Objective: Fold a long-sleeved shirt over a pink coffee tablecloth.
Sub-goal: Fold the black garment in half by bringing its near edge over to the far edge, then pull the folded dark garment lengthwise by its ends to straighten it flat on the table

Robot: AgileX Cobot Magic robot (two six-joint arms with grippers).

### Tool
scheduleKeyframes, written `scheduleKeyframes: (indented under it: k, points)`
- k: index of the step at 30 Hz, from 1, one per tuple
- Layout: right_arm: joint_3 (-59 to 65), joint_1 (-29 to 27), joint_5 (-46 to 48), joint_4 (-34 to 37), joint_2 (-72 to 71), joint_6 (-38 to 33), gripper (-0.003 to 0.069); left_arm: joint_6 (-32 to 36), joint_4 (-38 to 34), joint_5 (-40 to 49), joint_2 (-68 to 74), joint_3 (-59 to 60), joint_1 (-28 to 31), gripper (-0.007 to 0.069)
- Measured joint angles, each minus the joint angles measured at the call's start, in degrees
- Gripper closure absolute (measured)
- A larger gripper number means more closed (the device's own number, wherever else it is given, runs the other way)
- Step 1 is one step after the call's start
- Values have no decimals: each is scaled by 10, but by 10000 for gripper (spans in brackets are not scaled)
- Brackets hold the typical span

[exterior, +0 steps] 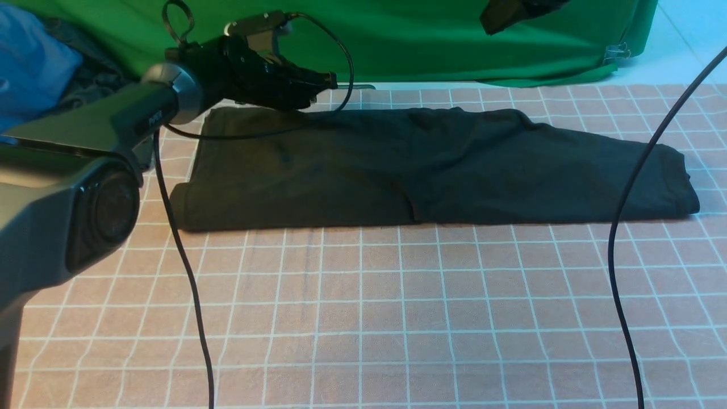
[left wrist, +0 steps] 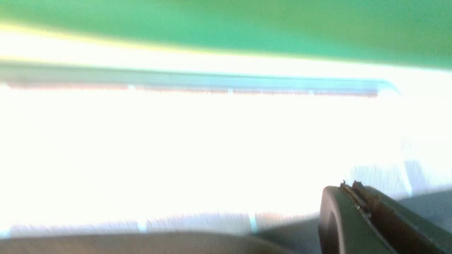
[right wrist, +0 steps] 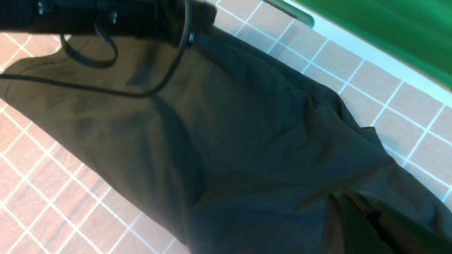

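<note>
pink coffee tablecloth (exterior: 397, 295) | long-sleeved shirt (exterior: 431, 170) folded | left gripper (exterior: 329, 81) clenched | right gripper (right wrist: 349, 206) clenched, mostly cropped

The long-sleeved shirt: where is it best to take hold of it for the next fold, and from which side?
The long-sleeved shirt lies flat as a long band from left to right on the pink coffee tablecloth. Probably grip its short right end, the pincer coming low from the right: that layered edge lies free.
</note>
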Motion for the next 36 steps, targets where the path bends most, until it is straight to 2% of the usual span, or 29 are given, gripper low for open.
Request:
scheduleKeyframes:
  k: [3, 4, 5, 7, 10, 13, 18, 22, 26, 30, 34, 36]
  points:
    - [0, 0, 0, -1, 0, 0, 622, 0, 19, 79, -17, 0, 2, 610]
    - [0, 0, 0, -1, 0, 0, 622, -1, 19, 79, -19, 0, 2, 610]
    - [0, 0, 0, -2, 0, 0, 622, -12, 35, 127, -32, 0, 3, 610]
    - [0, 0, 0, -11, 0, 0, 622, -46, 55, 166, -51, 0, 4, 610]
    - [0, 0, 1, -75, -3, 20, 622, -113, 96, 252, -99, 0, 18, 610]
    - [0, -8, 0, -155, -13, 67, 622, -144, 111, 344, -143, 0, 44, 610]
    - [15, -43, 0, -187, -50, 96, 622, -166, 128, 461, -184, 2, 88, 610]
    - [70, -63, -3, -189, -79, 110, 622, -178, 142, 470, -207, 45, 102, 610]
    - [197, -78, -3, -193, -117, 112, 623, -195, 157, 468, -263, 167, 107, 610]
    - [313, -79, 0, -193, -155, 107, 623, -211, 157, 406, -316, 295, 107, 610]
    - [370, -79, 3, -192, -179, 107, 623, -210, 164, 336, -326, 344, 107, 606]
    - [377, -79, 3, -190, -181, 107, 623, -210, 169, 313, -322, 354, 107, 580]
